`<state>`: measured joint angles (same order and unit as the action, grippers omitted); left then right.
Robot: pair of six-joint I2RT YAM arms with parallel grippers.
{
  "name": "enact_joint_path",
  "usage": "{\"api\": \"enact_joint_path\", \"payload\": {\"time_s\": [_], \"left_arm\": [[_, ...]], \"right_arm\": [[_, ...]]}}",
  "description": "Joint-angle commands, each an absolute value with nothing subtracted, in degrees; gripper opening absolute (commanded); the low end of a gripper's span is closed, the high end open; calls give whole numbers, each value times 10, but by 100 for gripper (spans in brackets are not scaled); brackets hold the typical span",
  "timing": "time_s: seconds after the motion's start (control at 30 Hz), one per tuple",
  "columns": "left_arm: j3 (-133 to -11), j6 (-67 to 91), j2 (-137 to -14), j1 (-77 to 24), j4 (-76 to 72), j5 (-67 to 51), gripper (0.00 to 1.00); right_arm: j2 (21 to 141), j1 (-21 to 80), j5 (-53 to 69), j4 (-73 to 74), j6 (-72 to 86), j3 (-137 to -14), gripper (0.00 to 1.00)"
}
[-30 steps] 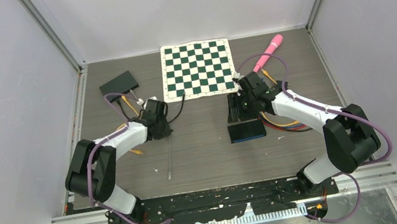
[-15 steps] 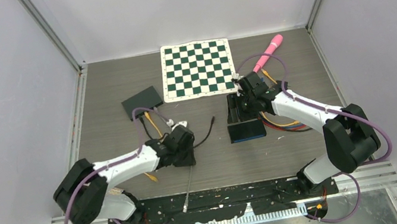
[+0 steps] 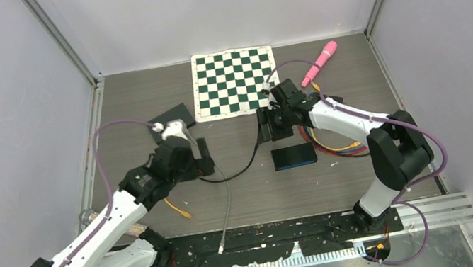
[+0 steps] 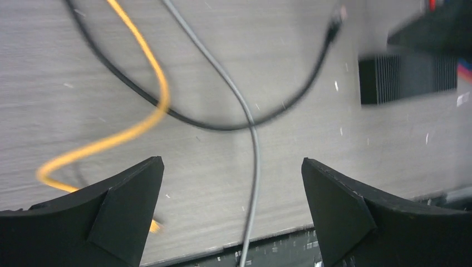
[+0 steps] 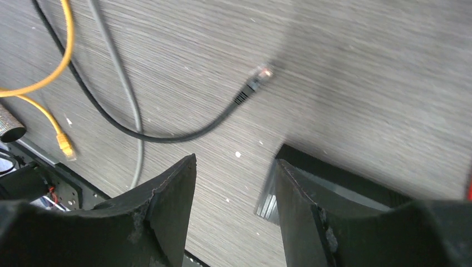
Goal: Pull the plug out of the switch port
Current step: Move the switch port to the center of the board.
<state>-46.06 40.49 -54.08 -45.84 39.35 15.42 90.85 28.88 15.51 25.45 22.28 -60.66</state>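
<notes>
The black cable [image 3: 233, 174] lies loose on the table. Its plug [image 3: 256, 142] rests free, just left of the switch [image 3: 295, 156], a flat black box with a blue front edge. In the right wrist view the plug [image 5: 257, 78] lies apart from the switch corner [image 5: 339, 183]. My right gripper [image 3: 266, 129] hovers between plug and switch, open [image 5: 235, 161], with nothing between its fingers. My left gripper [image 3: 204, 161] is raised over the cables, wide open [image 4: 231, 162] and empty. Far below it are the black cable [image 4: 222, 125] and the plug [image 4: 334, 25].
A grey cable [image 3: 225, 207] and a yellow cable [image 3: 177, 207] run across the table by the left arm. Red and yellow cables [image 3: 325, 144] sit right of the switch. A flat black box [image 3: 170, 119], a chessboard mat [image 3: 236, 81] and a pink stick [image 3: 319, 61] lie further back.
My left gripper dragged the black cable toward the near edge, then opened, let it go and rose. My right gripper shifted left off the switch.
</notes>
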Motion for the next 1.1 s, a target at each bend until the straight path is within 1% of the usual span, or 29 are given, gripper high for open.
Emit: {"api": "enact_joint_path", "payload": {"time_s": [0.0,0.07,0.2,0.3,0.43,0.57,0.73,1.07], "left_arm": [[-503,328,-535,-321,425,147,100],[-518,312,-522,-273,423,127,100],[-518,294,-484,-201,413,141,100],[-502,287,-481,-134,406,100,99],[-463,285,-515,-46,394,34,100],[-413,295,-549,17,352,-51,100],[-375,308,-580,33,297,-101,99],[-334,303,-606,33,264,-106,96]], "right_arm": [[946,325,168,234,236,-673,61],[960,340,164,223,252,-685,61],[1008,370,161,214,257,-725,61],[1050,381,156,232,239,-782,61],[1126,392,146,267,217,-851,60],[1157,396,148,270,207,-870,60],[1177,412,166,286,187,-862,60],[1116,481,181,264,158,-704,58]]}}
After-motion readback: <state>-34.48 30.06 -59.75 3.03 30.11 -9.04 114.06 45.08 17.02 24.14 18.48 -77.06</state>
